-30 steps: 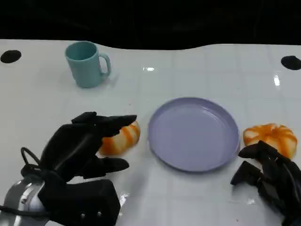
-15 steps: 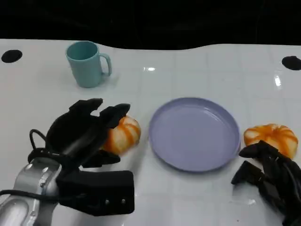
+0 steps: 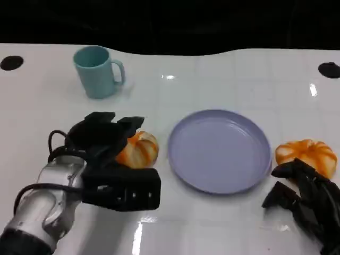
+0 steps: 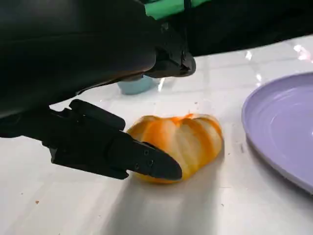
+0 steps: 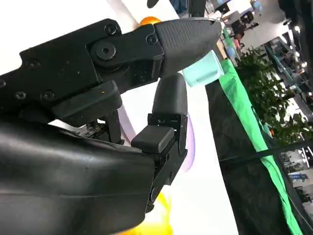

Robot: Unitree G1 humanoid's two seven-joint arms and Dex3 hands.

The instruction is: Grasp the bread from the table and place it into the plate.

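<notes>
The white table [image 3: 223,79] carried a purple plate [image 3: 219,150] near its middle, still without bread. The left hand [image 3: 103,139] was spread around the bread [image 3: 139,150], just left of the plate, not yet gripping; lifting and placing remained.

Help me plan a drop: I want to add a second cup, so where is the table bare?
Bare stretches lie between the teal mug and the plate, and behind the plate toward the far edge. Beside the plate it is crowded: a bread under the left robot hand, another bread by the right robot hand.
</notes>
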